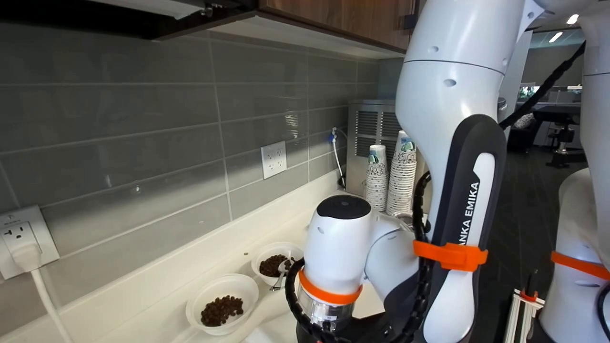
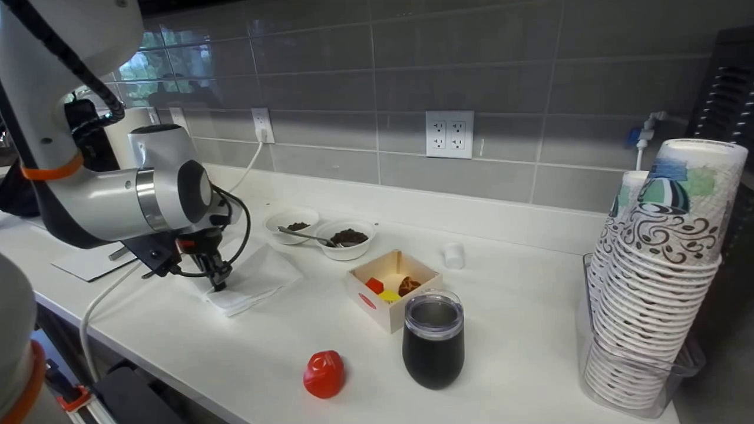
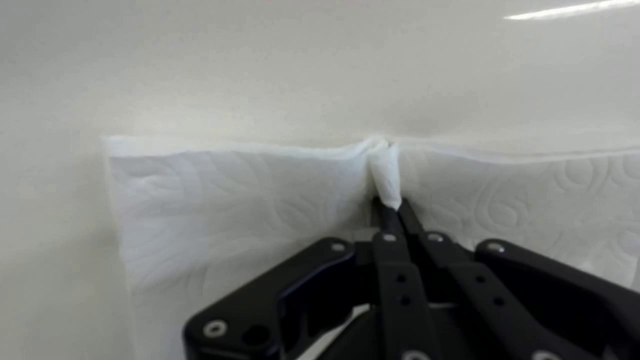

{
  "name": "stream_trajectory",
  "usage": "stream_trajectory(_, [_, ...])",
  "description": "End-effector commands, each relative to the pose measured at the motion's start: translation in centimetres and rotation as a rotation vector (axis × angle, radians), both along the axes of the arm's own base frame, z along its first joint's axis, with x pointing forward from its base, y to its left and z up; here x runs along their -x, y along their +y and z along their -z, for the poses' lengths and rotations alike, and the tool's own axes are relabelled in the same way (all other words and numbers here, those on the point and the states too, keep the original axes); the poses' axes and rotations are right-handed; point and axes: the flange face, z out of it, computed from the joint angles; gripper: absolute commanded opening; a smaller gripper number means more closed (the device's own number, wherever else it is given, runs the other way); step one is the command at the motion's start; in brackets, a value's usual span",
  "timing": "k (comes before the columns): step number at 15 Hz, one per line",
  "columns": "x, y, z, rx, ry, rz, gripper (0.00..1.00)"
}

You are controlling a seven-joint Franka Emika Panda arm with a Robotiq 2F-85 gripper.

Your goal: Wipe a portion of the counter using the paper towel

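Note:
The white paper towel lies spread on the off-white counter near the bowls. In the wrist view the towel has an embossed pattern, and its edge is pinched into a small fold between the fingertips. My gripper is shut on that fold, with its fingers close together. In an exterior view the gripper points down onto the towel at counter height. The counter shows bare beyond the towel's edge in the wrist view. In an exterior view the gripper's fingers are out of frame.
Two white bowls with dark pieces and a spoon stand near the wall. A small open box, black tumbler, red object and white cup stand further along. Stacked paper cups stand at the end.

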Motion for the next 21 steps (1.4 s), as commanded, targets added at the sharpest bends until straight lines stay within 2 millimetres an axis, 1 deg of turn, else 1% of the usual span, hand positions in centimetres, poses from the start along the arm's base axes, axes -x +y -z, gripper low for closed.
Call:
stream_trajectory(1, [-0.2, -1.8, 1.2, 0.083, 0.048, 0.033, 0.01])
stream_trajectory(2, [-1.0, -2.8, 0.1, 0.15, 0.03, 0.046, 0.01])
stream_trajectory(3, [-1.4, -3.6, -0.2, 0.193, 0.024, 0.05, 0.01])
stream_trajectory(5, [-1.0, -6.1, -0.5, 0.291, 0.02, 0.073, 0.01])
stream_trajectory(6, [-2.0, -6.7, -0.3, 0.348, 0.018, 0.091, 0.01])
stream_trajectory(8, [-2.1, -8.4, 0.3, 0.419, 0.015, 0.115, 0.01])
stream_trajectory(10, [-2.0, -9.3, 0.7, 0.45, -0.001, 0.14, 0.01])
stream_trajectory(12, [-2.1, -9.4, 0.9, 0.431, -0.021, 0.16, 0.01])
stream_trajectory(15, [-2.5, -8.7, 0.9, 0.34, -0.045, 0.209, 0.01])
stream_trajectory(18, [-3.0, -7.1, 0.6, 0.214, -0.058, 0.222, 0.01])
stream_trajectory(21, [-2.9, -5.5, 0.8, 0.113, -0.052, 0.189, 0.01])
